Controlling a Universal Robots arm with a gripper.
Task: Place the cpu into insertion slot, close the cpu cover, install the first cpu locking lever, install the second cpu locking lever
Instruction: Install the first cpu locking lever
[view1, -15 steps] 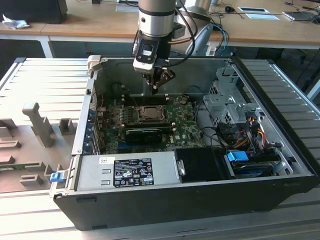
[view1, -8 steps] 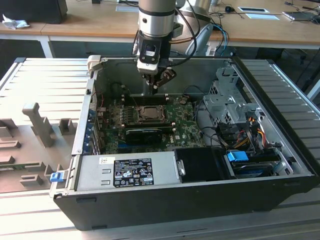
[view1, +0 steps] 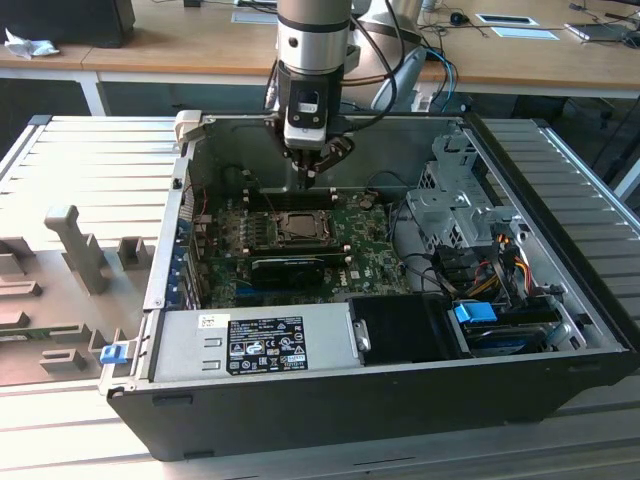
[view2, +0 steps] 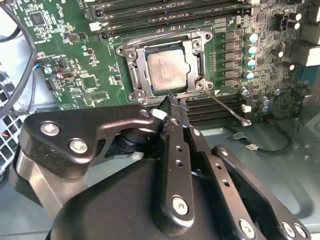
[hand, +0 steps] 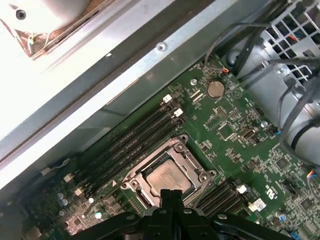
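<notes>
Over the green motherboard (view2: 75, 60) inside the open black computer case (view1: 330, 410), the black two-finger gripper (view1: 308, 172) hangs low, just beside the socket. In the second wrist view its jaws look pressed together, and I can't see anything pinched between them.

State as I read it:
- The small pale silver-grey square cpu (view2: 170, 70) sits flat in the silver-framed square insertion slot (view1: 300, 228).
- The thin dark-silver windowed cpu cover (view2: 140, 74) lies down over it, with the chip showing through the window.
- So seating and cover look done, and the levers are the job.

One thin wire locking lever (view2: 231, 109) juts out from the socket corner near the gripper, across the long black memory slots (view2: 210, 114). It looks unhooked. The second lever (view2: 160, 37), same wire, runs along the frame's far edge. I can't tell if it's latched.

To do the lever well, my take:
- Use the closed fingertips as a pusher.
- Make contact near the lever's bent end, not mid-wire.
- Press down first, then sideways under its hook. The wire is likely springy and can skate off a rounded tip.
- Keep clear of the row of silver-topped capacitors (view2: 250, 56) and the white slot clips.
- Confirm the cover is flat before you load the lever.
</notes>
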